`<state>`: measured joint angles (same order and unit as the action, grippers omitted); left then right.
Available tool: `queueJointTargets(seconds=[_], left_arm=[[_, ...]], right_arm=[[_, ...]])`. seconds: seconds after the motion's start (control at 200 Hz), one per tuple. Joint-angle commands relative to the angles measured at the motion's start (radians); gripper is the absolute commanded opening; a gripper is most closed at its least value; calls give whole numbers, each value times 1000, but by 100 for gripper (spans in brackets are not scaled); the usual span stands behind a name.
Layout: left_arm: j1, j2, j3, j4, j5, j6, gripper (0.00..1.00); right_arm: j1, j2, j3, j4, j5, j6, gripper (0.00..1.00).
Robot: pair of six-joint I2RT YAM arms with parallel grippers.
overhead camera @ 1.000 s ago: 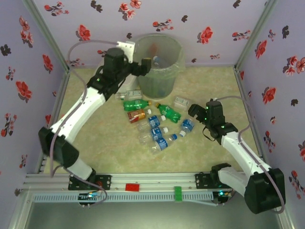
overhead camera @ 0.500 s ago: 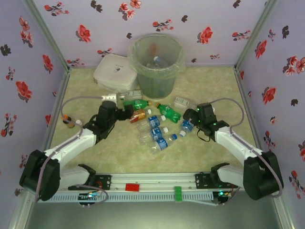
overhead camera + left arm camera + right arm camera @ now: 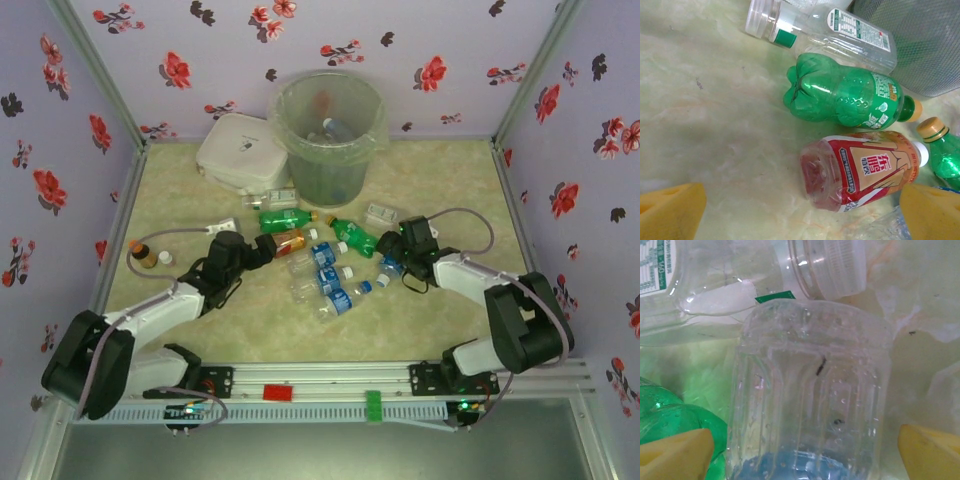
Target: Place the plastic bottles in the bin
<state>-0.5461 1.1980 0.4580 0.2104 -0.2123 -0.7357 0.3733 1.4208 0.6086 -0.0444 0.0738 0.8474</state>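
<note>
Top view: bin (image 3: 330, 170) upright at back centre, lined w/ a clear bag, a few bottles inside. White lidded box (image 3: 238, 152) just left of it. Plastic bottles (image 3: 325, 255) lie loose in a cluster mid-table in front of the bin. Small brown bottle (image 3: 143, 254) stands far left, well apart from the cluster. L gripper (image 3: 268, 243) is low at the cluster's left edge, aimed at the orange-red bottle (image 3: 287, 241). R gripper (image 3: 388, 252) is low at the cluster's right edge, by a blue-label bottle (image 3: 392, 263).

L wrist: L gripper (image 3: 802, 212) jaws wide apart, yellow pads (image 3: 670, 210) in the bottom corners, nothing clamped. Orange-red bottle (image 3: 860, 170) lies on its side between them, base toward cam. Green bottle (image 3: 845, 95) lies just above it in frame. Clear white-label bottle (image 3: 840, 30) is at top, next to the bin wall (image 3: 925, 45) in the upper right. 2nd green bottle (image 3: 940, 150) at right edge.

R wrist: R gripper (image 3: 802, 455) jaws spread, pads (image 3: 932, 455) on either side of a clear ribbed bottle (image 3: 810, 405). Small gaps both sides, so prob not gripping yet, but the close-up is hard to read. Another clear bottle (image 3: 690, 290) upper left, green one (image 3: 670, 415) lower left
</note>
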Motion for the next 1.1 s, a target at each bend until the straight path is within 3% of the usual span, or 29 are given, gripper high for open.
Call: queueJointTargets(seconds=[0.0, 0.21, 0.565, 0.885, 1.095], left_arm=[[-6, 12, 25, 44, 5, -11, 100], [-23, 48, 84, 13, 10, 66, 100], [-128, 175, 241, -99, -23, 222, 100], [-161, 196, 258, -111, -67, 248, 100], [-160, 164, 233, -78, -117, 265, 100]], right_arm=[[8, 29, 14, 55, 11, 35, 90], [8, 90, 21, 66, -7, 50, 79], [7, 82, 28, 54, 4, 35, 46], [6, -24, 26, 10, 34, -27, 39], [2, -149, 104, -118, 62, -127, 36]])
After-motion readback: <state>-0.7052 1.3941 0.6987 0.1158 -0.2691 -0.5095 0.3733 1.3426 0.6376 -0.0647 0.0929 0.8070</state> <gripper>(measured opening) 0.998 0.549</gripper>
